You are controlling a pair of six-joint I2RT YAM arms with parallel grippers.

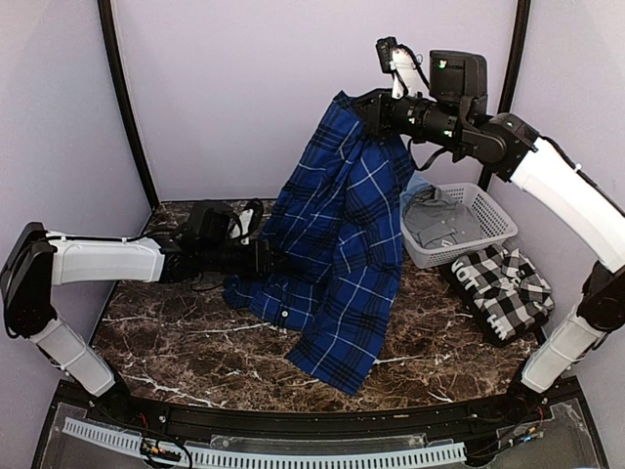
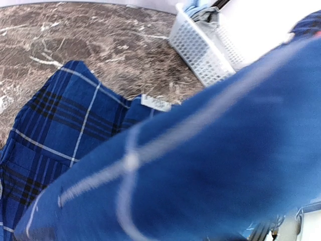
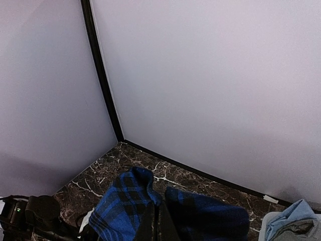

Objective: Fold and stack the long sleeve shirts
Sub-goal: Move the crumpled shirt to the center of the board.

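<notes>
- Table (image 1: 176, 342): dark marbled top. Its near part is bare except for the low corner of the blue shirt.
- Blue shirt (image 1: 342, 244): royal blue plaid, hanging from high at the back down to the table. Its lower part is crumpled on the top, centre-left. The collar and sleeves cannot be told apart in the folds.
- Left gripper (image 1: 266, 260): low over the table, at the left edge of the hanging cloth. In the top view its fingertips are hidden against the fabric. The left wrist view shows mostly blurred blue cloth, close up, with no fingers. Opening: part open. Hold: cannot tell.
- White label (image 2: 156, 102): sewn into the blue shirt, print unreadable.
- Checked shirt (image 1: 500, 285): black and white, folded, flat on the table at the right, just in front of the basket.
- Basket (image 1: 444, 256): white mesh, right rear. It holds a grey garment (image 1: 444, 223) beside a light blue one.
- Right gripper (image 1: 369, 106): raised high at the back, clamped tight on a top edge of the blue shirt. In the right wrist view its fingers are cut off at the bottom edge, with cloth bunched on both sides.
</notes>
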